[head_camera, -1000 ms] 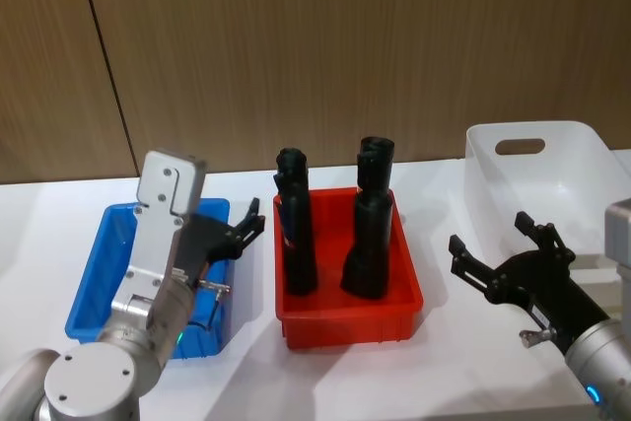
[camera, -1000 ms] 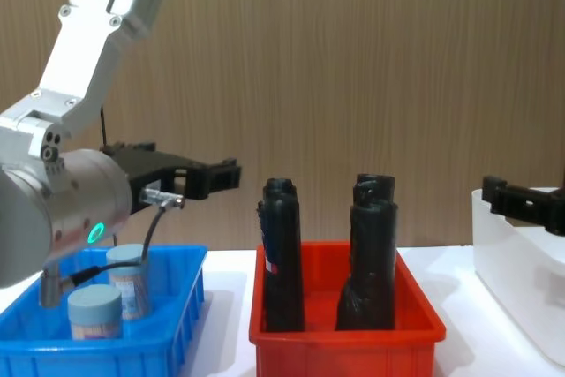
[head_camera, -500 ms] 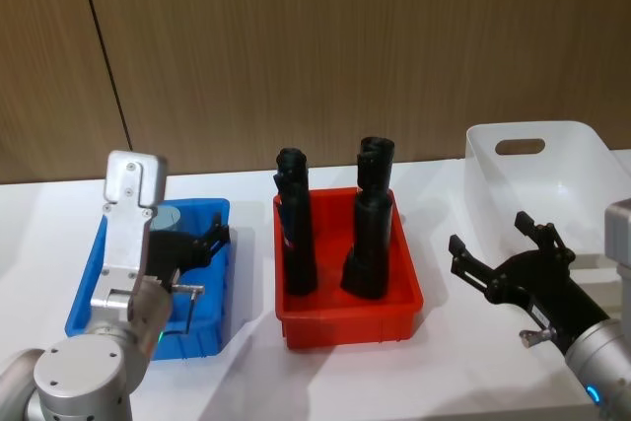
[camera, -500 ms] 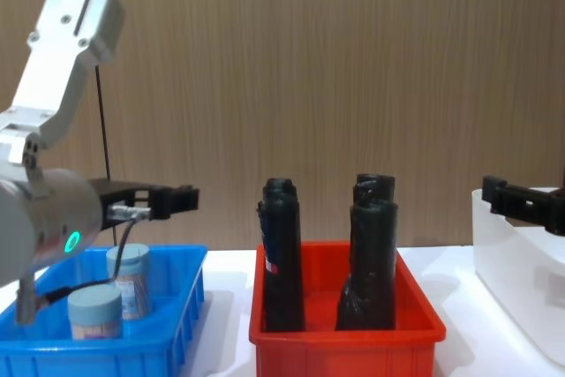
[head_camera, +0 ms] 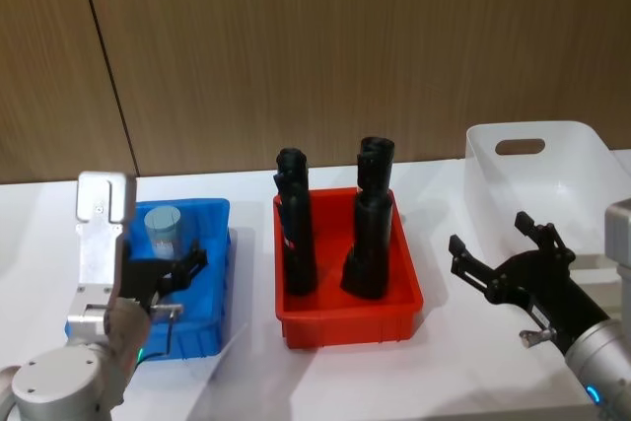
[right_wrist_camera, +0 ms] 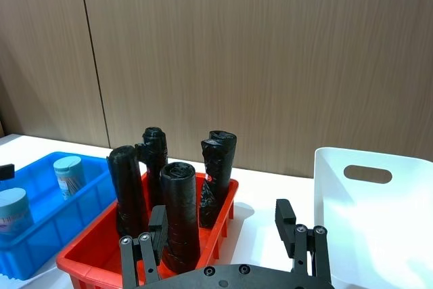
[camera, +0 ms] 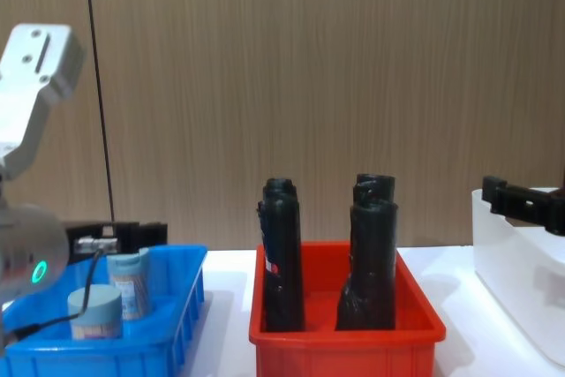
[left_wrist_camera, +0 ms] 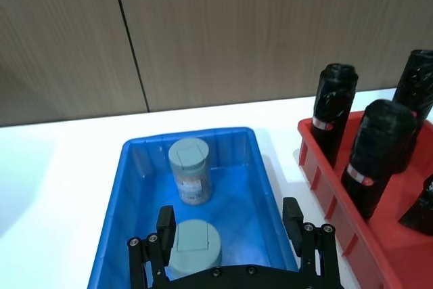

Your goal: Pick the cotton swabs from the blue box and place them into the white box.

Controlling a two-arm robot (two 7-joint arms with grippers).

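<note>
Cotton swabs [left_wrist_camera: 190, 174]: 2 in blue box [left_wrist_camera: 196, 133] | left gripper [left_wrist_camera: 229, 218] spread above | right gripper [right_wrist_camera: 220, 216] spread

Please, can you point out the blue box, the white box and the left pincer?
blue box [head_camera: 202, 207]: head view, far rim.
white box [head_camera: 572, 160]: head view, far wall.
left pincer [left_wrist_camera: 229, 216]: left wrist view, midway between fingertips.
</note>
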